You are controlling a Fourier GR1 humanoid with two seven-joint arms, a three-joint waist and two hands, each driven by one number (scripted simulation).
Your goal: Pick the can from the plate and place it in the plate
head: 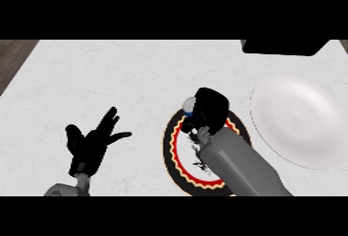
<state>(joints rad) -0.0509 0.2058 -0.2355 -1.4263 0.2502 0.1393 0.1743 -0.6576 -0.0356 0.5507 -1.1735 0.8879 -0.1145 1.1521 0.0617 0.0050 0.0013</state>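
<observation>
A strip of dark wooden floor (17, 55) showed at the far left edge, beside the pale marbled counter (108, 78) that filled most of the head view.

Low on the left, the left hand (90, 142) rested over the counter with its fingers spread and pointing up, holding nothing, well apart from both plates.

Toward the middle lay the patterned plate (178, 152), white inside with a red ring, a scalloped yellow edge and a black rim, and a dark drawing at its centre. The grey right forearm (238, 163) crossed over this plate from the lower edge and hid much of its right side.

The right hand (209, 109) sat above the upper part of the patterned plate, its fingers curled round the can (189, 105). Only a small part of the can showed at the hand's left side: a light, rounded end with a blue patch below it. The rest was hidden by the hand, and whether the can touched the plate could not be told.

To the right lay the plain white plate (299, 122), just beside the patterned one. A black object (282, 47) sat at the counter's far right corner.
</observation>
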